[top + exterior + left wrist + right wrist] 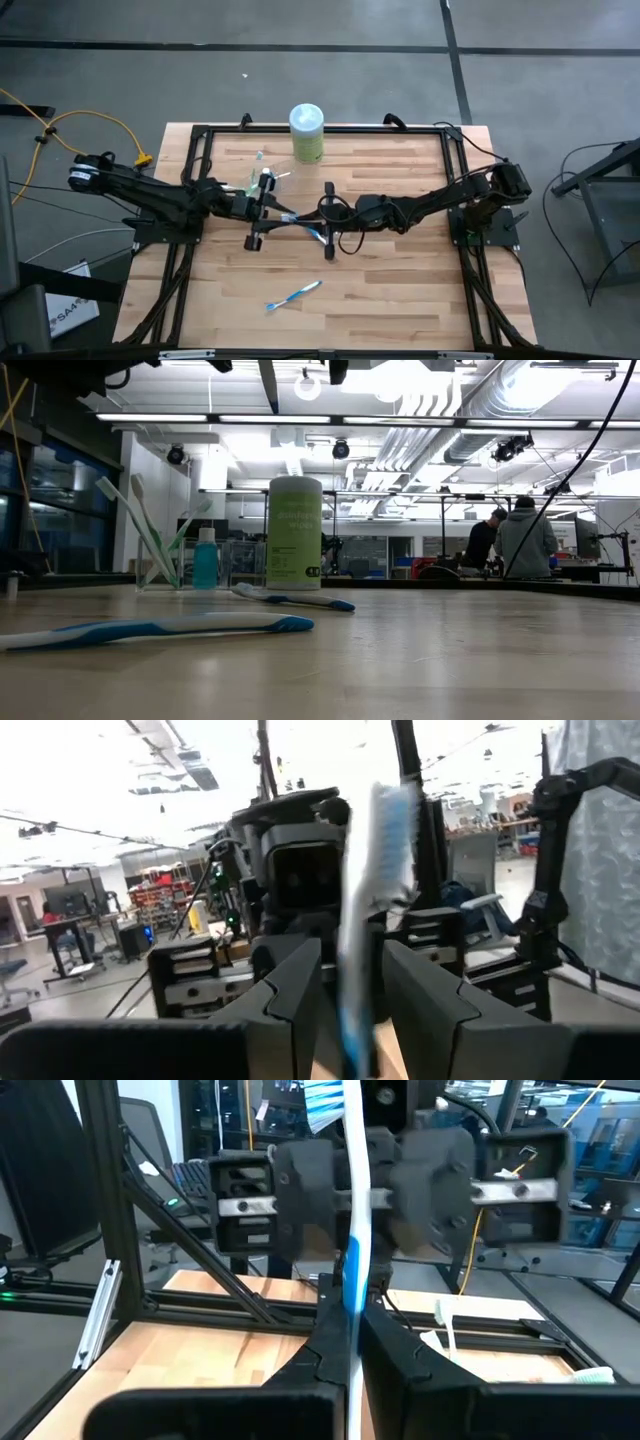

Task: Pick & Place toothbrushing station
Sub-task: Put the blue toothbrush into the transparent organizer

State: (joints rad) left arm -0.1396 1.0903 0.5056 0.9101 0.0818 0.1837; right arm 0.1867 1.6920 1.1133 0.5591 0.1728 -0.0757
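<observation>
wooden table: i count a clear cup holding toothbrushes near the green canister. left gripper is part open around the toothbrush that right gripper pinches mid-table, above the surface; another toothbrush lies nearer me.

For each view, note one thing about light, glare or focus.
High view: even light, the wooden table sharp. Low view: bright ceiling lamps glare; the nearest toothbrush is soft, the green canister clearer. Left wrist view: background washed out white, the held toothbrush blurred. Right wrist view: its gripped toothbrush fairly sharp, room behind softer.
</observation>
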